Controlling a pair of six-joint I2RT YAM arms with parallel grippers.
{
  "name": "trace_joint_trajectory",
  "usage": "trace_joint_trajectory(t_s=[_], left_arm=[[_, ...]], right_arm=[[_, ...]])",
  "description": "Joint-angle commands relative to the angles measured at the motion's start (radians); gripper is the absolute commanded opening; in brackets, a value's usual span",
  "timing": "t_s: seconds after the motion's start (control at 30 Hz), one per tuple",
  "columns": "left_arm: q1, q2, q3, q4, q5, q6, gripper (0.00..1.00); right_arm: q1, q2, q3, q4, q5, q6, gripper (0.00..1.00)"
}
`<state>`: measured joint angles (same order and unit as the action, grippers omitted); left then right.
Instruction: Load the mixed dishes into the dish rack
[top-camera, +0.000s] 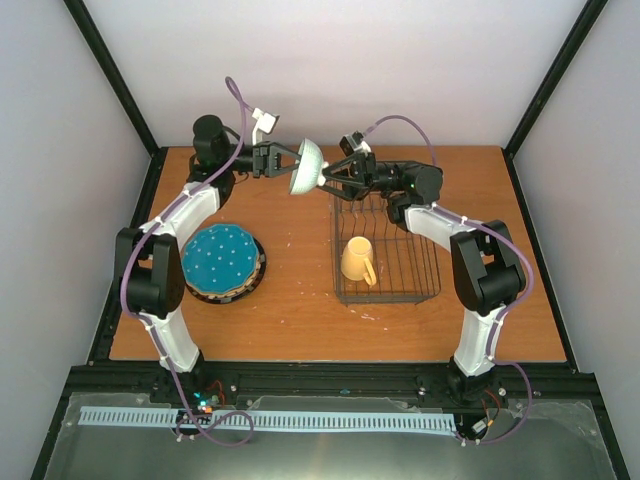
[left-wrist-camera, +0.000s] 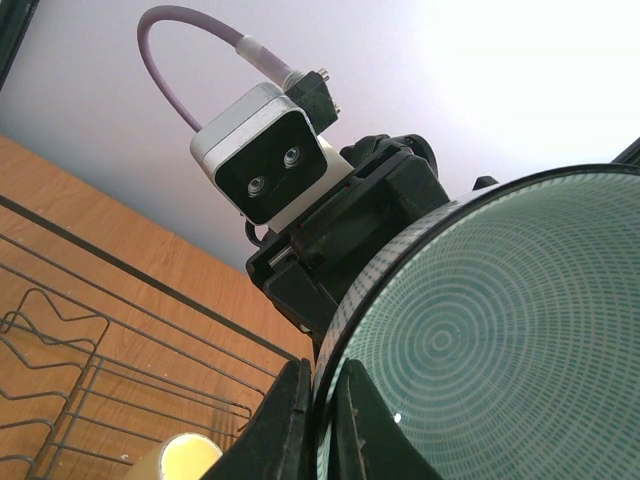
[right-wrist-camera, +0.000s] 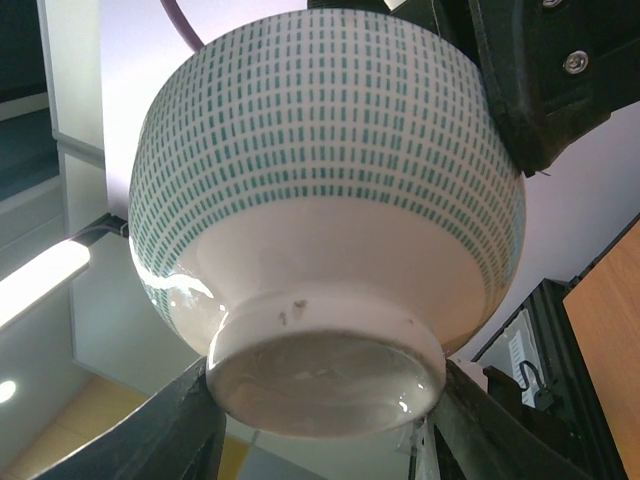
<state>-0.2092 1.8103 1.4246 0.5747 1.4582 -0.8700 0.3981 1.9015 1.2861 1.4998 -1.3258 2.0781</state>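
Observation:
The small pale green bowl (top-camera: 305, 166), white with teal dashes, hangs on its side in the air behind the dish rack (top-camera: 400, 270). My left gripper (top-camera: 290, 165) is shut on its rim, one finger inside (left-wrist-camera: 375, 425) and one outside (left-wrist-camera: 285, 420) of the bowl (left-wrist-camera: 480, 330). My right gripper (top-camera: 325, 172) comes from the other side, with its two fingers pressed on either side of the bowl's round foot (right-wrist-camera: 325, 385). A pale yellow mug (top-camera: 357, 260) lies in the rack. The teal dotted plate (top-camera: 220, 258) tops a short stack on the table at the left.
The dark wire rack (left-wrist-camera: 60, 340) stands right of centre on the wooden table (top-camera: 300, 300), with the mug (left-wrist-camera: 180, 458) below the raised bowl. The right wrist's white camera (left-wrist-camera: 262, 165) faces the left wrist closely. Black frame posts run along the table's edges.

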Motion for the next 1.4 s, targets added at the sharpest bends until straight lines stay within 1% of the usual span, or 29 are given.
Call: trace_joint_trajectory(t_s=[0.0, 0.13, 0.17, 0.2, 0.33, 0.4, 0.53, 0.7, 0.8, 0.83, 0.9, 1.0, 1.1, 1.13, 1.2, 1.27, 1.33, 1.37], left_arm=[[-0.012, -0.011, 0.037, -0.020, -0.042, 0.049, 0.01], [-0.012, -0.009, 0.037, -0.027, -0.042, 0.056, 0.01], [-0.012, -0.009, 0.037, -0.032, -0.042, 0.059, 0.02], [-0.012, -0.009, 0.037, -0.040, -0.042, 0.064, 0.02], [-0.012, -0.015, 0.037, -0.091, -0.048, 0.097, 0.09], [-0.011, -0.017, 0.039, -0.120, -0.051, 0.116, 0.15], [-0.012, -0.015, 0.052, -0.175, -0.055, 0.152, 0.23], [-0.012, -0.002, 0.077, -0.211, -0.054, 0.177, 0.26], [-0.012, 0.012, 0.099, -0.233, -0.055, 0.186, 0.36], [-0.012, 0.015, 0.105, -0.241, -0.058, 0.190, 0.39], [-0.012, 0.018, 0.112, -0.250, -0.065, 0.196, 0.50], [-0.012, 0.025, 0.120, -0.251, -0.068, 0.194, 0.61], [-0.011, 0.033, 0.128, -0.251, -0.075, 0.191, 0.91], [-0.010, 0.036, 0.132, -0.253, -0.077, 0.192, 0.99], [-0.007, 0.039, 0.145, -0.275, -0.092, 0.205, 1.00], [0.002, 0.041, 0.167, -0.327, -0.118, 0.240, 1.00], [0.016, 0.037, 0.196, -0.404, -0.170, 0.288, 1.00], [0.027, 0.034, 0.215, -0.447, -0.207, 0.306, 1.00]], right_arm=[[0.027, 0.006, 0.075, 0.177, 0.035, 0.062, 0.35], [0.027, 0.011, 0.090, 0.177, 0.039, 0.060, 0.15], [0.027, 0.011, 0.091, 0.177, 0.039, 0.060, 0.04], [0.027, 0.010, 0.090, 0.176, 0.041, 0.057, 0.03], [0.027, 0.008, 0.085, 0.176, 0.051, 0.048, 0.03], [0.022, 0.010, 0.077, 0.176, 0.064, 0.042, 0.03], [0.003, 0.001, 0.053, 0.169, 0.084, 0.023, 0.03], [-0.021, -0.029, 0.011, 0.133, 0.087, -0.022, 0.03], [-0.037, -0.048, -0.019, 0.110, 0.086, -0.050, 0.03], [-0.041, -0.052, -0.026, 0.109, 0.082, -0.053, 0.03], [-0.048, -0.059, -0.045, 0.113, 0.082, -0.055, 0.03], [-0.059, -0.070, -0.067, 0.109, 0.078, -0.062, 0.03], [-0.069, -0.077, -0.079, 0.109, 0.075, -0.063, 0.03], [-0.073, -0.081, -0.084, 0.105, 0.073, -0.066, 0.03], [-0.090, -0.093, -0.091, 0.095, 0.063, -0.071, 0.03], [-0.115, -0.121, -0.107, 0.041, 0.040, -0.104, 0.03], [-0.147, -0.183, -0.135, -0.107, 0.012, -0.211, 0.03], [-0.165, -0.227, -0.149, -0.260, 0.001, -0.323, 0.03]])
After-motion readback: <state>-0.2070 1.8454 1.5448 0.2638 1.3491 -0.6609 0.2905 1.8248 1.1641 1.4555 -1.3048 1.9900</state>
